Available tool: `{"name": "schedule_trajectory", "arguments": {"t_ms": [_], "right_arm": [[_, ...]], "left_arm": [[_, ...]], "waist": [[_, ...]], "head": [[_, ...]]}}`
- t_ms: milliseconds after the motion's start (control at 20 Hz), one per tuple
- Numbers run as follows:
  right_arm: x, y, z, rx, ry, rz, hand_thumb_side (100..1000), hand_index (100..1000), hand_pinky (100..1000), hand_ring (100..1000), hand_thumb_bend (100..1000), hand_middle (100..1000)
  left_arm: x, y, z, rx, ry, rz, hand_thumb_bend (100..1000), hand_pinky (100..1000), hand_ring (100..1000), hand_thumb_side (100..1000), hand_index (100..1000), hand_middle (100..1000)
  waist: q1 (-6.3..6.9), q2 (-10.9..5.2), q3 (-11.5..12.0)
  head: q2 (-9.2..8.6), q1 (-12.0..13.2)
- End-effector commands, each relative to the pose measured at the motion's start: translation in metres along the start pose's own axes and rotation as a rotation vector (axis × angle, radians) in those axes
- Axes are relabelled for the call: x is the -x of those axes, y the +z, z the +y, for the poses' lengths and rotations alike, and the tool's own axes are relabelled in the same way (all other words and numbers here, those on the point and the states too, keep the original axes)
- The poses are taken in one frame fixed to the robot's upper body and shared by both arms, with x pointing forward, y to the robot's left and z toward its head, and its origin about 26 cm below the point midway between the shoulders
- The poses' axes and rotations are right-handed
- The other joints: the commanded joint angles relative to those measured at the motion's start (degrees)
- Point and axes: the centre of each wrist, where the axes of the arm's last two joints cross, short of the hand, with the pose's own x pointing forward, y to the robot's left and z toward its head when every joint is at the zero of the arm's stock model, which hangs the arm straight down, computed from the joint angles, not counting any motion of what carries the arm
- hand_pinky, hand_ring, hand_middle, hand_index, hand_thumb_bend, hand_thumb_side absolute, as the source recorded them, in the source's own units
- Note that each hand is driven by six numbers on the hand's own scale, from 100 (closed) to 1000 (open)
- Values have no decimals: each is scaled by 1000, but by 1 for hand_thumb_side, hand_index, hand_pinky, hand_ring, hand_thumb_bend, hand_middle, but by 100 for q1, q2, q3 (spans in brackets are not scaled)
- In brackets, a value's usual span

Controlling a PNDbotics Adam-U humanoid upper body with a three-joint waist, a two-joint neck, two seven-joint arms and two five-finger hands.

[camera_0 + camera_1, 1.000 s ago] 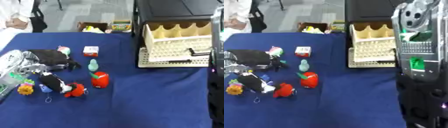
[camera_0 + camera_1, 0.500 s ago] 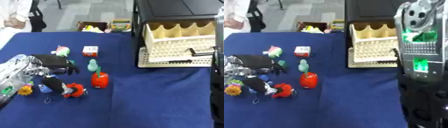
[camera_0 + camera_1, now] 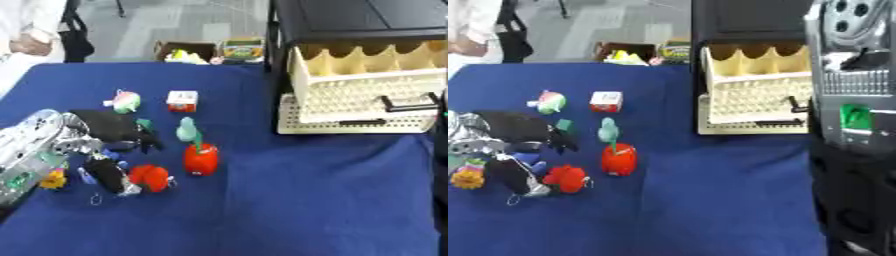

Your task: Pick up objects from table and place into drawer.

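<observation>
Several small toys lie at the table's left: a pink-green ball (image 3: 125, 101), a white-red cube (image 3: 182, 100), a teal figure (image 3: 186, 130), a red toy with a green stem (image 3: 200, 159), a red-orange plush (image 3: 149, 177), a blue toy (image 3: 109, 175) and an orange flower (image 3: 54, 180). My left hand (image 3: 103, 126), black on a silver forearm, lies low over the toys between the ball and the red-orange plush. The cream drawer (image 3: 367, 95) stands pulled out of the black cabinet (image 3: 367, 20) at the right, with nothing in it. My right arm (image 3: 850, 100) shows, upright at the right edge.
The blue cloth (image 3: 306, 200) is bare from the red toy to the drawer. A black handle (image 3: 407, 102) lies across the drawer's front. Beyond the table's far edge stand a brown box (image 3: 188, 50) and a crayon box (image 3: 242, 48).
My left hand has come down and a little toward me, settling among the toys. The toys and drawer have not moved.
</observation>
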Motion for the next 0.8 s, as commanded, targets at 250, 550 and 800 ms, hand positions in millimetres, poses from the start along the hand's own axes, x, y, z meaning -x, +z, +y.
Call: {"name": "schedule_trajectory", "arguments": {"t_ms": [250,550,800], "right_arm": [[1,-9,-2,38,17,-12,974,815,652,649,100,657],[3,-10,-5,49,18,-10,971,812,651,647,100,655],[4,-11,-7,56,23,-7,968,811,650,647,100,654]], "left_arm": [[11,2,0,-11,-36,78,390,542,742,599,924,679],[12,-6,-8,-49,-45,112,370,468,686,599,862,592],[11,-12,-14,-51,-44,109,364,453,667,614,848,577]], "waist": [[-12,-81,-34],[-25,-58,-66],[-28,-46,-90]], "head": [[-65,51],[-78,70],[-91,81]]}}
